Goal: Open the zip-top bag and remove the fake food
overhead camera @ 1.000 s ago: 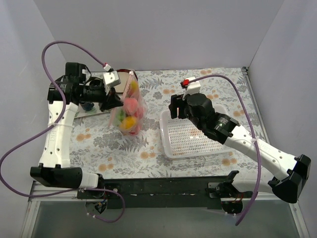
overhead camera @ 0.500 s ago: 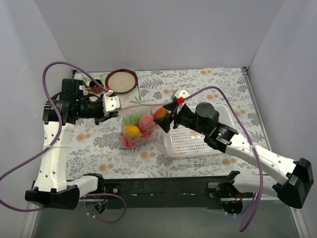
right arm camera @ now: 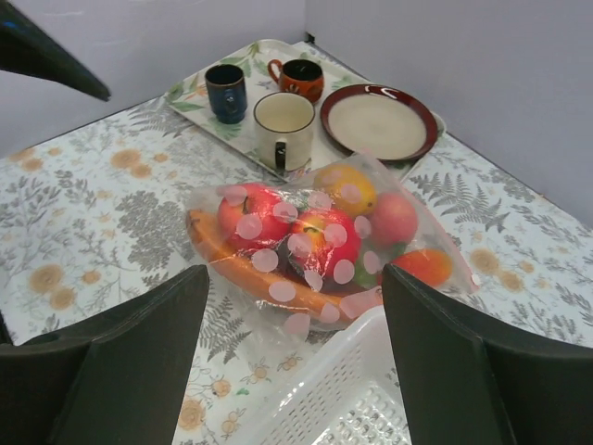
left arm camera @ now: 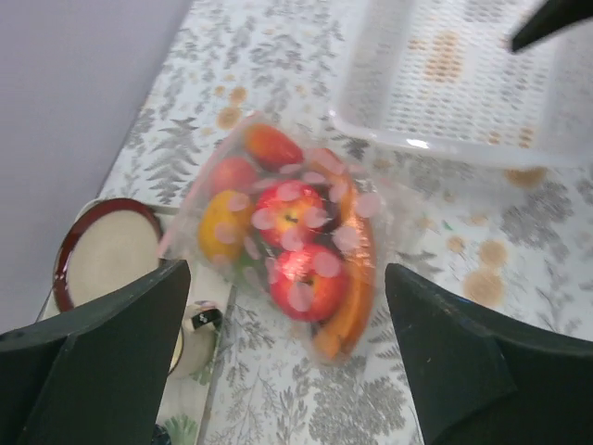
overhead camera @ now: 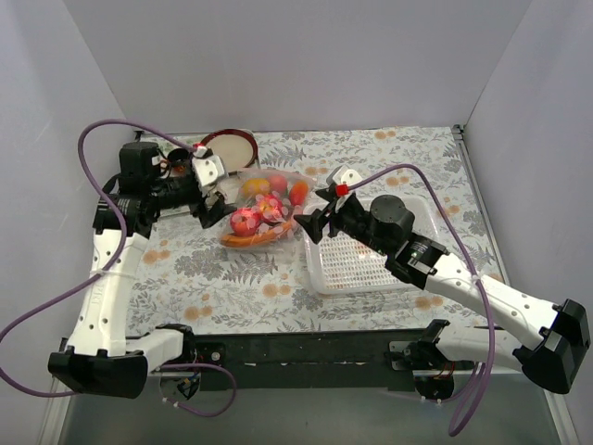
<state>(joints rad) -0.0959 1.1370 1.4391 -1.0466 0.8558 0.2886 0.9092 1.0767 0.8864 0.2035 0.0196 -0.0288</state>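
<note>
The zip-top bag [overhead camera: 264,211] lies flat on the flowered table between my two grippers, clear plastic with pale pink dots. The fake food [overhead camera: 245,221] is inside it: red apples [right arm camera: 324,239], a yellow-orange fruit [right arm camera: 345,188], an orange piece [right arm camera: 422,266] and a long orange banana shape [right arm camera: 250,272]. My left gripper [overhead camera: 215,201] hangs open just left of the bag, nothing between its fingers [left arm camera: 102,362]. My right gripper [overhead camera: 313,211] stands open at the bag's right end, over the basket corner, also empty. Whether the bag's zip is open, I cannot tell.
A white mesh basket [overhead camera: 363,264] sits right of the bag, its corner [right arm camera: 334,399] touching the bag's edge. At the back left a tray holds a brown-rimmed plate [overhead camera: 229,148] and three cups: blue [right arm camera: 227,90], orange [right arm camera: 298,79], white [right arm camera: 283,125].
A second ago the left gripper held the bag hanging upright; then it stretched between both grippers. Now the left gripper has let go and opened, and the bag lies on the table.
</note>
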